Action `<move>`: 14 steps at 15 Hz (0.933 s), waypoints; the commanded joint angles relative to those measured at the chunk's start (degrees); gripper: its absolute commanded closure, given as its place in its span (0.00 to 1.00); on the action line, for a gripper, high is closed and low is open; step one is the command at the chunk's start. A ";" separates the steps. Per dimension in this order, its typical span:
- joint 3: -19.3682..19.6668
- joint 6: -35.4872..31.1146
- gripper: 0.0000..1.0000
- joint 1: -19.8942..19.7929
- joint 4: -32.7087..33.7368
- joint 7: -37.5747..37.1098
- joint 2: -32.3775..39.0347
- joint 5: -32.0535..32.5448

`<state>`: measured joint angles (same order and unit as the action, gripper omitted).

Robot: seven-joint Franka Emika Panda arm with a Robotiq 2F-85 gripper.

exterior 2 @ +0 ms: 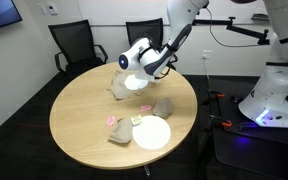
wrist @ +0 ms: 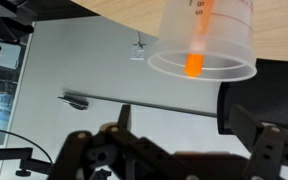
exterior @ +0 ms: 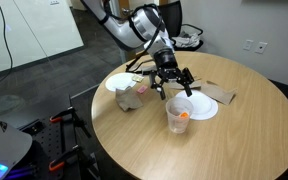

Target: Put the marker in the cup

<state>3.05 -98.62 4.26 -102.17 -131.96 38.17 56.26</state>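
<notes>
The marker (exterior: 185, 117) stands inside the cup (exterior: 174, 108), and the gripper (exterior: 173, 88) hangs open and empty above. Light, stiff and probably slick, the marker is best held mid-barrel. The thin cup looks easy to tip.

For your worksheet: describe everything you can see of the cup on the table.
The cup is a clear, see-through plastic tumbler, wider at the rim. It stands upright on the round wooden table, at the edge of a white plate; whether it rests on the plate cannot be told. An orange marker sits inside it. The open pincer hangs above, not touching it.
</notes>
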 commanded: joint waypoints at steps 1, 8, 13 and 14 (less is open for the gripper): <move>0.06 0.97 0.00 1.26 -6.94 -2.57 -8.38 0.88; -1.48 3.61 0.00 0.98 -10.91 1.77 -19.21 1.48; -2.36 4.77 0.00 0.87 -11.50 4.33 -23.88 1.54; -2.51 4.73 0.00 0.87 -11.68 4.67 -24.59 1.59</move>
<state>1.50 -95.14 5.29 -111.44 -128.50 17.43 57.28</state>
